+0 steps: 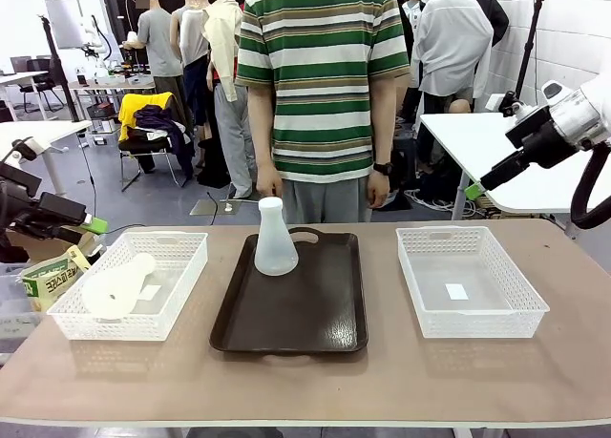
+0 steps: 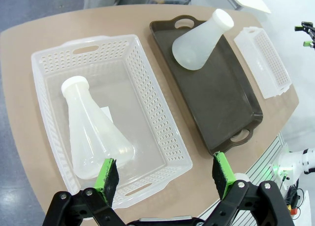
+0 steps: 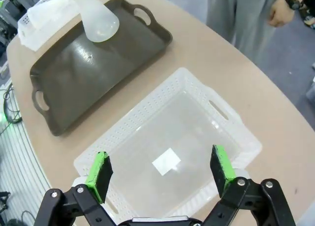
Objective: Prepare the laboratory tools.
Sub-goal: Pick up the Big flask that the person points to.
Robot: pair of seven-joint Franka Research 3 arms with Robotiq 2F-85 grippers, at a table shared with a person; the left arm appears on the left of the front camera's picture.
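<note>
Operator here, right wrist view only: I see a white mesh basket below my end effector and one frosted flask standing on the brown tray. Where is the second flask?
Observer: The second translucent frosted-white conical flask lies on its side inside the other white mesh plastic basket, beyond the dark brown rectangular tray from you.
Operator: Is the left end effector holding it?
Observer: No, the left end effector hangs open, apart from it, off that basket's outer side.
Operator: Which way does it point?
Observer: Wide base toward the robot's side, neck toward the person.
</note>
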